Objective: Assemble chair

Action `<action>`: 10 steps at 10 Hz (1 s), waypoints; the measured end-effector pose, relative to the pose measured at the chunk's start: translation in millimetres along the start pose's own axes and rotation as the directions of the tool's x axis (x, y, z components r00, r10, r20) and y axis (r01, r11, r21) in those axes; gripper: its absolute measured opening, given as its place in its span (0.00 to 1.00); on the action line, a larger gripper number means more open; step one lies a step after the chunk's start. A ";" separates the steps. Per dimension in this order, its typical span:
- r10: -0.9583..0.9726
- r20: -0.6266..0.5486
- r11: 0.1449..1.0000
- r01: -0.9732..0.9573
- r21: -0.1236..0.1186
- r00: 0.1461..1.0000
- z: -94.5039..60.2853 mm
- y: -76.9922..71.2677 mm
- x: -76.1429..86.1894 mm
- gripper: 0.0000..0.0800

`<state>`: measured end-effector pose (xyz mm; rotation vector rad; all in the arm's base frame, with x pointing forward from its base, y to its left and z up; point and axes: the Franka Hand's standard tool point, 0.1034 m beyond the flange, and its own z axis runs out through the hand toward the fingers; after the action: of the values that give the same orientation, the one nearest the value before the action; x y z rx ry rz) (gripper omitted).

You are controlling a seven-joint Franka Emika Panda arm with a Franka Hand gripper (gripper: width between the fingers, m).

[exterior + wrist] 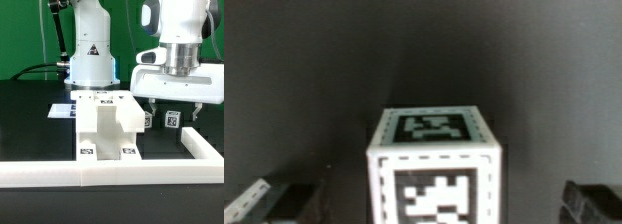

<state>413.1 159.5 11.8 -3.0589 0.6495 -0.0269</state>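
You had the black table [30, 125] as the biggest thing in the scene, and the white base of the arm [88, 55] stood at its far side. A long white rail [60, 172] ran along the near edge of the table and turned back at the exterior view's right. The chair [105, 125], only partly built, stood in the middle of the table just behind this rail. It was a chunky white body with square tags on its top and two more tags low on its front. To the exterior view's right of the chair, the gripper [172, 108] hung low over the table with its jaws spread wide and released, grasping nothing. Under it stood a small white block [172, 120] with a tag on its face, and a second block [150, 120] stood just beside it, between it and the chair. In the wrist view the first block [438, 160] was upright between the two dark fingers [260, 200], with one tag on its top and one on its side. There was a clear gap on each side, so the fingers did not touch it. The marker board [62, 110] lay flat on the table at the exterior view's left of the chair, near the base of the arm.
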 end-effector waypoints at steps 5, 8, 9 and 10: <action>-0.001 0.001 1.000 0.001 -0.001 1.000 1.0 -0.1 -0.4 0.36; 0.002 0.002 1.000 -0.002 -0.002 1.000 -0.4 0.7 1.2 0.36; 0.002 0.008 1.000 -0.002 -0.001 1.000 -4.2 0.3 2.9 0.36; -0.005 0.013 1.000 0.005 0.002 1.000 -10.9 0.5 6.3 0.36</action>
<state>418.4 156.4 22.7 -3.0563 0.6402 -0.0081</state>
